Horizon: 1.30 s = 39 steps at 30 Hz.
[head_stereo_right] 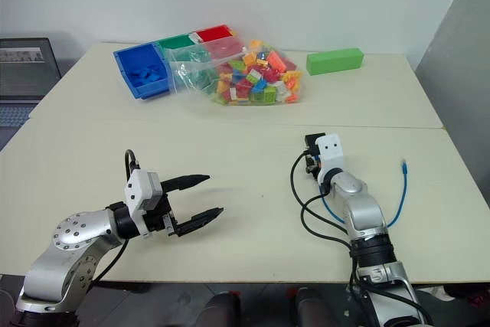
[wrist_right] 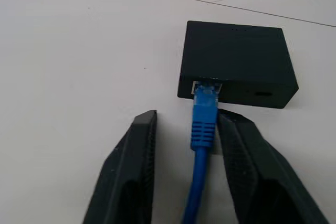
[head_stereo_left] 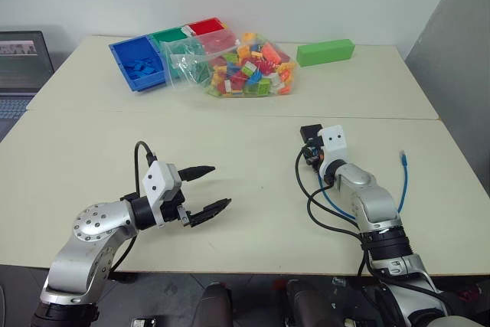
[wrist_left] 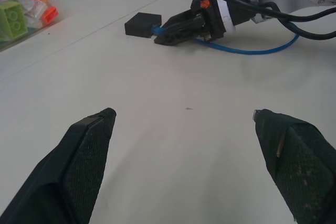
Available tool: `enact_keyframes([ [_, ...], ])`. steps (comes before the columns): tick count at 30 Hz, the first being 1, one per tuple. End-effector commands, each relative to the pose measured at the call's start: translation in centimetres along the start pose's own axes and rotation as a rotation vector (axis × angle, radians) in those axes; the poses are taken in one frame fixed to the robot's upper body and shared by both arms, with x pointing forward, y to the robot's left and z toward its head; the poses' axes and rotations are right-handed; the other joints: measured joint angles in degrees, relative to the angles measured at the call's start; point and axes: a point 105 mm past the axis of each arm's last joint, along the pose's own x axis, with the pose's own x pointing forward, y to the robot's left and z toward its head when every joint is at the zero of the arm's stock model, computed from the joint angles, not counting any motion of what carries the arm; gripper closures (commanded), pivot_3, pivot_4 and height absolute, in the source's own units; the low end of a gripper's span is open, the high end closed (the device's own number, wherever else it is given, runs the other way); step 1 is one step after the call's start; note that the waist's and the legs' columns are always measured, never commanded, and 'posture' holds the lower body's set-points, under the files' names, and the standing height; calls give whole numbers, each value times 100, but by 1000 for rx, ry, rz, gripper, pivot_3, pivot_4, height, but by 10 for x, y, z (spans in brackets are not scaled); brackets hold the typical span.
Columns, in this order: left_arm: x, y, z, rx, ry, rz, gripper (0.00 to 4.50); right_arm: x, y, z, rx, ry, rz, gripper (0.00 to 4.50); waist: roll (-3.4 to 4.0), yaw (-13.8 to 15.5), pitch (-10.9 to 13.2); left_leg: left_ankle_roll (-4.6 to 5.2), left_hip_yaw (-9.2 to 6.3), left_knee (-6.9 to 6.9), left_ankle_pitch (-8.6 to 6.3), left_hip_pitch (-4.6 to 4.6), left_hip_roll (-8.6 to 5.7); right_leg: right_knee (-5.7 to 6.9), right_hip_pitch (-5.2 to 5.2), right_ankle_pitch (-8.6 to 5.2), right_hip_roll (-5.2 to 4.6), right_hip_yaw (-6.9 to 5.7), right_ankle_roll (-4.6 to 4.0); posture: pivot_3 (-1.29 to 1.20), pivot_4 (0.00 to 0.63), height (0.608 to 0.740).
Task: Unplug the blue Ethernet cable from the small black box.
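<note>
The small black box [wrist_right: 236, 62] lies flat on the cream table [head_stereo_left: 230, 158], on the robot's right side, with the blue Ethernet cable [wrist_right: 203, 129] still plugged into a port on the face turned toward the robot. The right gripper [wrist_right: 185, 124] points at that face and straddles the cable just behind the plug; one finger touches the plug's boot, while a gap remains between the cable and the other finger, so the jaws are partly closed around the cable and not clamped on it. From the box the cable runs back under the right forearm and curves up to a free end [head_stereo_left: 403, 157] lying on the table (its plug is unconnected). The left gripper [head_stereo_left: 207, 188] hovers over the near left part of the table, well apart from the box, its two fingers spread wide and holding nothing. At the far edge stand coloured bins [head_stereo_left: 142, 63], a clear bag of toy bricks [head_stereo_left: 237, 67] and a green block [head_stereo_left: 325, 52].
</note>
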Motion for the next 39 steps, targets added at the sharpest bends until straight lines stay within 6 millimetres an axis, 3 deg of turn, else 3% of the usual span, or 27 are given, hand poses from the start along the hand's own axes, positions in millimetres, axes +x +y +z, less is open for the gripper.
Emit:
enact_keyframes([
  [1,-10,11,1,49,44,27,0,-9,0,12,-91,-60,54,3521,0,0,0,0,0,-1,0,0,0,0,0,0,0,1,0,0,150,740],
  [3,-15,15,-1,52,62,29,0,-14,6,18,-163,-94,110,4081,0,1,0,0,0,-1,0,-1,0,0,-1,-1,0,-1,1,0,150,740],
  [5,-26,30,-2,42,96,49,0,-24,22,32,-316,-169,240,4347,5,-10,3,1,3,-2,0,-1,0,-1,-4,-2,0,-2,2,0,150,740],
  [10,-36,61,15,-74,29,101,0,-50,56,58,-619,-350,489,4358,17,-20,12,1,1,-3,0,0,5,0,-9,-4,6,-23,6,0,150,740],
  [13,-28,61,36,-232,-79,43,0,-62,71,69,-805,-457,592,4362,15,-19,13,1,2,1,-1,-5,1,-2,-5,-4,4,-25,7,0,150,740],
  [18,-9,45,65,-391,-173,-128,0,-76,87,80,-1089,-617,706,4366,13,-13,14,1,4,3,0,-6,0,-4,-5,-4,2,-25,7,0,150,740],
  [28,9,23,69,-508,-138,-268,0,-82,99,89,-1242,-775,758,4369,12,-5,14,-1,-1,5,1,-2,1,1,-1,5,2,-24,-7,0,150,740],
  [36,12,23,78,-572,-200,-307,0,-85,102,95,-1253,-814,757,4369,12,0,14,-2,-3,7,1,-2,1,1,1,13,1,-23,-22,0,150,740],
  [39,11,23,81,-584,-215,-317,558,-87,103,96,-1248,-825,757,4369,12,-2,14,-2,-3,7,2,-2,1,2,2,14,1,-23,-23,0,150,740],
])
